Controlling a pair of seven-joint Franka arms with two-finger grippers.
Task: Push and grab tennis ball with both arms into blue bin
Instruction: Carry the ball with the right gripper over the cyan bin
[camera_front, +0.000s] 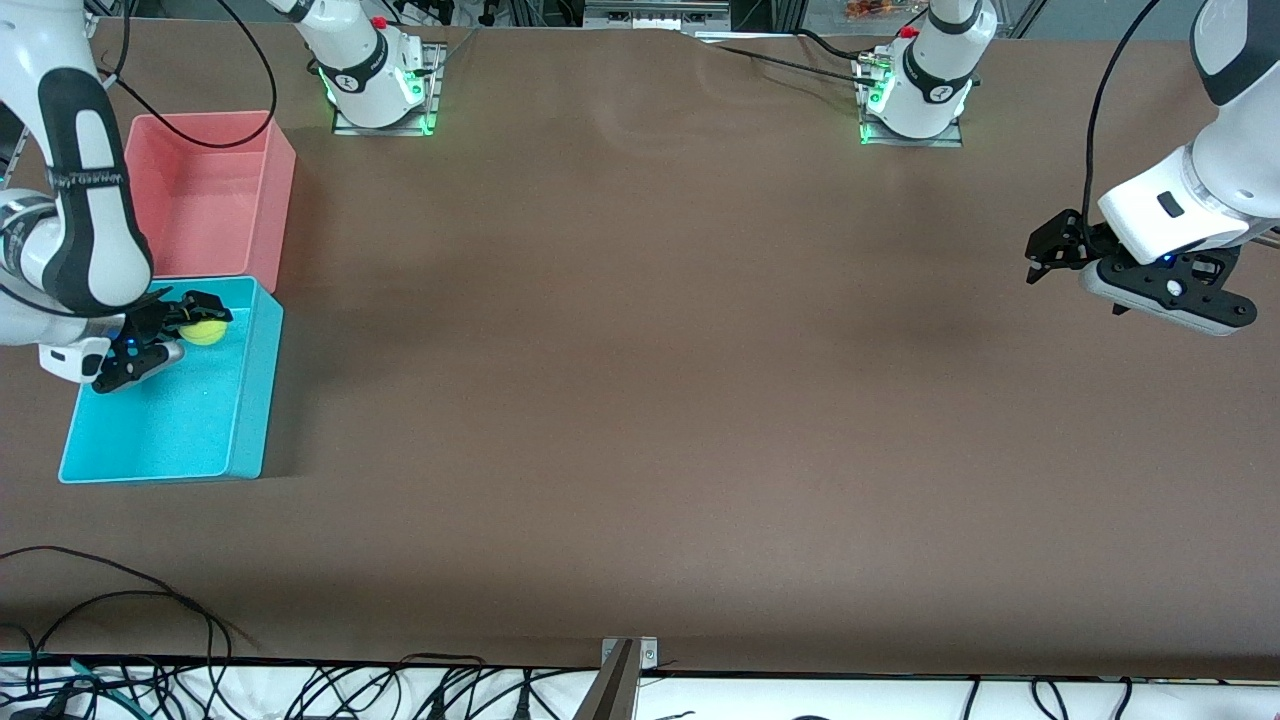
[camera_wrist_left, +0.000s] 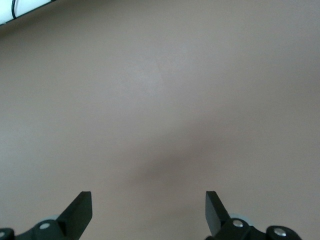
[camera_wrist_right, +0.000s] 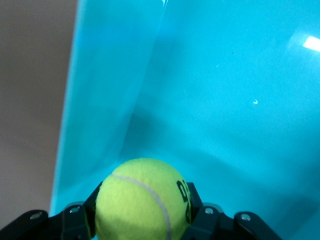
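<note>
The yellow-green tennis ball (camera_front: 204, 330) (camera_wrist_right: 142, 200) is clamped between the black fingers of my right gripper (camera_front: 200, 318) (camera_wrist_right: 142, 202), which is shut on it. Ball and gripper hang over the blue bin (camera_front: 250, 400) (camera_wrist_right: 225, 90), above the part of the bin closest to the pink tub. The bin's floor shows bare below the ball. My left gripper (camera_front: 1045, 250) (camera_wrist_left: 149, 210) waits open over the bare table at the left arm's end, with nothing between its fingers.
A pink tub (camera_front: 270, 170) of the same size stands against the blue bin, farther from the front camera. Both arm bases (camera_front: 378, 75) (camera_front: 915, 85) sit along the table's back edge. Black cables (camera_front: 120, 620) trail along the front edge. Brown tabletop (camera_front: 640, 380) spans the middle.
</note>
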